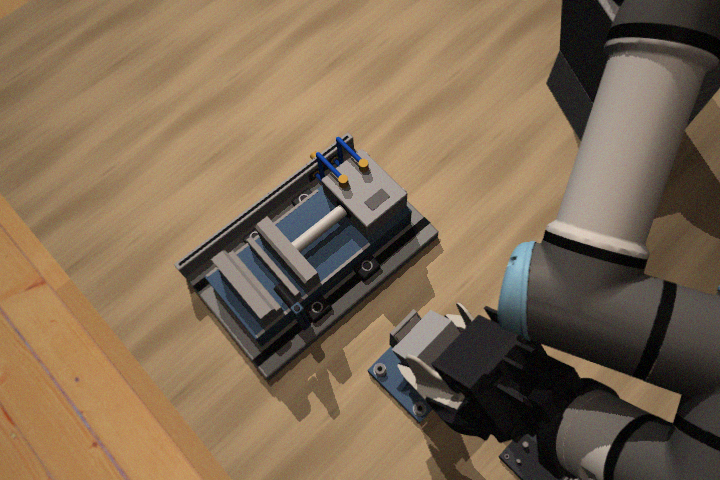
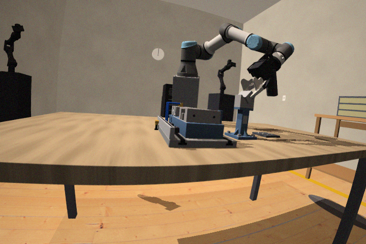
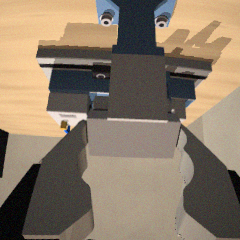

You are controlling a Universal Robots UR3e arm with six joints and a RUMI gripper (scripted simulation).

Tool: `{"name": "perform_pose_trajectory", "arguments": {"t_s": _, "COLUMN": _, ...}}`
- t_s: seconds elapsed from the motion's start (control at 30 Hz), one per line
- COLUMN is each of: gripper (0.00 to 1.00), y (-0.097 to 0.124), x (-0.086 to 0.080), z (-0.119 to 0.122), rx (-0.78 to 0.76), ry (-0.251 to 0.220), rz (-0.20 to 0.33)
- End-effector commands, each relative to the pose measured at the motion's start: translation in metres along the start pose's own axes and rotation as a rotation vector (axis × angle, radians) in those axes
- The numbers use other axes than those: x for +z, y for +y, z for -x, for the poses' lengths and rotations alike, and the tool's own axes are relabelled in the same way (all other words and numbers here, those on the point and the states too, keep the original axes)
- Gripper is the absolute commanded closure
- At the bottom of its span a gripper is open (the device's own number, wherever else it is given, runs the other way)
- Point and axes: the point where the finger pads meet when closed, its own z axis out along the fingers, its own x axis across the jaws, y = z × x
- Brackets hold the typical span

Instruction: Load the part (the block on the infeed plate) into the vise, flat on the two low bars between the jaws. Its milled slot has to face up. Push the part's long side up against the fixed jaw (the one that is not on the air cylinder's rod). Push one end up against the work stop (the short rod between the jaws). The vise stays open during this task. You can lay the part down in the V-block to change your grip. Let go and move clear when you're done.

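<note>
The part [image 1: 426, 337] [image 2: 244, 94] [image 3: 134, 140] is a plain pale grey block with flat faces and crisp, straight edges, its finish matt and even. It sits in the V-block [image 1: 407, 327] [image 2: 242, 102] [image 3: 137, 87], well apart from the vise, and looks tilted with the notch. Its milled slot cannot be made out (much of the block is covered from above by the gripper [image 1: 435, 336] [image 2: 247, 89] [image 3: 133, 127]). The fingers are closed on the part, one to each side of it, their tips pale and their inner edges scalloped into smooth curves.

The V-block is a squared grey piece on a blue upright post [image 2: 241, 120] [image 3: 135, 25], whose flat foot is fixed down by round-headed screws. Just beside it stands the vise [image 1: 310, 212] [image 2: 203, 130] [image 3: 70, 82], a blue body with smooth grey jaws set apart, on a dark grey grooved base. A pale cylindrical rod [image 1: 318, 229] runs from the air cylinder [image 1: 372, 193] to the nearer jaw; glossy-looking blue hoses [image 1: 329, 166] [image 2: 166, 110] rise from yellow fittings. Beyond the post lies a low dark plate [image 1: 519, 459] [image 2: 266, 134]. All of it rests on the table [image 1: 145, 169] [image 2: 73, 138] [image 3: 25, 30], tan and softly streaked like wood grain.
</note>
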Motion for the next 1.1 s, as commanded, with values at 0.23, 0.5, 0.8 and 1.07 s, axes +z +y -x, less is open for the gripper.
{"name": "perform_pose_trajectory", "arguments": {"t_s": 0.23, "gripper": 1.0, "y": 0.0021, "x": -0.0025, "z": -0.0006, "rx": 0.002, "ry": 0.002, "rz": -0.001}}
{"name": "perform_pose_trajectory", "arguments": {"t_s": 0.5, "gripper": 1.0, "y": 0.0043, "x": -0.0047, "z": -0.0003, "rx": 0.002, "ry": 0.002, "rz": -0.001}}
{"name": "perform_pose_trajectory", "arguments": {"t_s": 0.8, "gripper": 1.0, "y": 0.0071, "x": -0.0075, "z": -0.0003, "rx": 0.002, "ry": 0.002, "rz": -0.001}}
{"name": "perform_pose_trajectory", "arguments": {"t_s": 1.07, "gripper": 1.0, "y": 0.0107, "x": -0.0111, "z": -0.0003, "rx": 0.002, "ry": 0.002, "rz": -0.001}}
